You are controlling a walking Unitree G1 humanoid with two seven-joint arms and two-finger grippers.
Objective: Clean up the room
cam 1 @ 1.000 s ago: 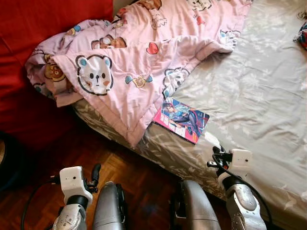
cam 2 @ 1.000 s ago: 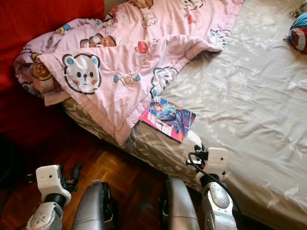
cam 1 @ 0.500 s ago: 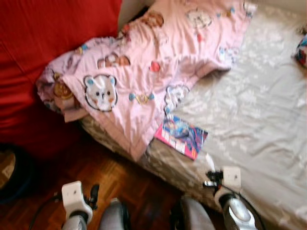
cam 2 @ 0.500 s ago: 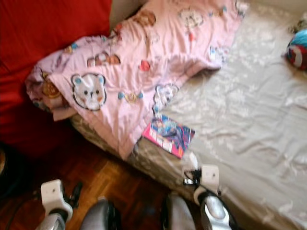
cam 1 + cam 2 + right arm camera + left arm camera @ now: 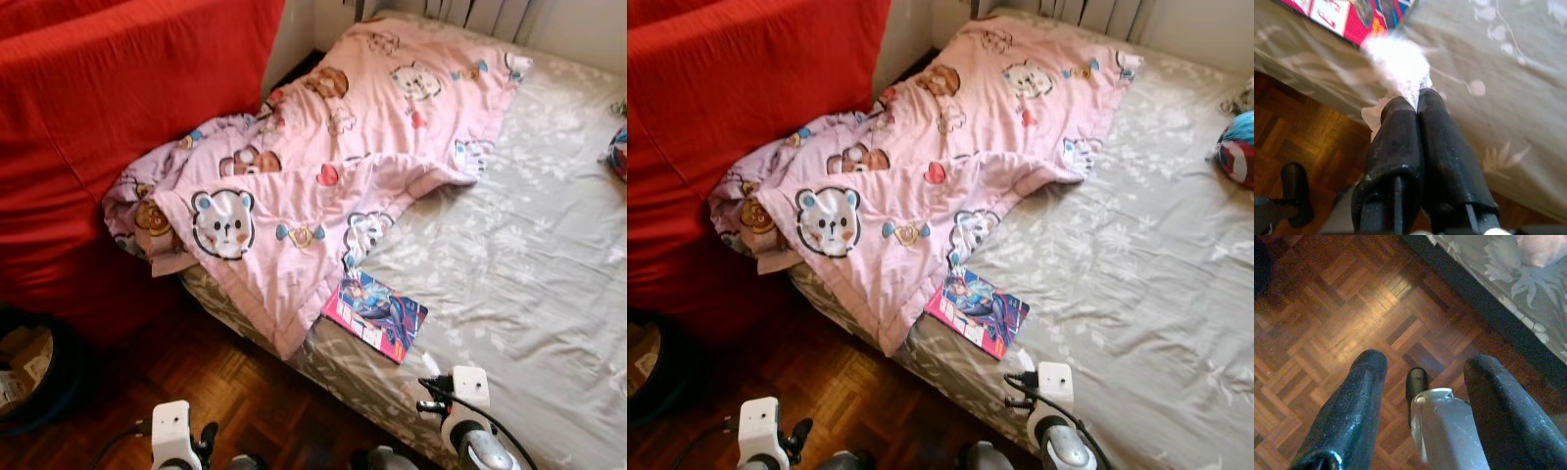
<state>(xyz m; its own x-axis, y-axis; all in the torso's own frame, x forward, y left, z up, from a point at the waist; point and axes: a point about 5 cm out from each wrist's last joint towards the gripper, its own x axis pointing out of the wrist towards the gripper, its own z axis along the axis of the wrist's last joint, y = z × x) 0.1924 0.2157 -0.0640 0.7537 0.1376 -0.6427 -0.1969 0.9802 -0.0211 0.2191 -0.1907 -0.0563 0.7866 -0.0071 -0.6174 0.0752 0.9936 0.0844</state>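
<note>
Red sofa, parquet floor, radiator, grey floral bedsheet

**Nothing legible in front of me**

I can read no text, label, brand or number anywhere. The comic book, lying on the bed sheet just beside the pink bear-print quilt, has small white panels on its cover, but they are too blurred for me to read.
</note>
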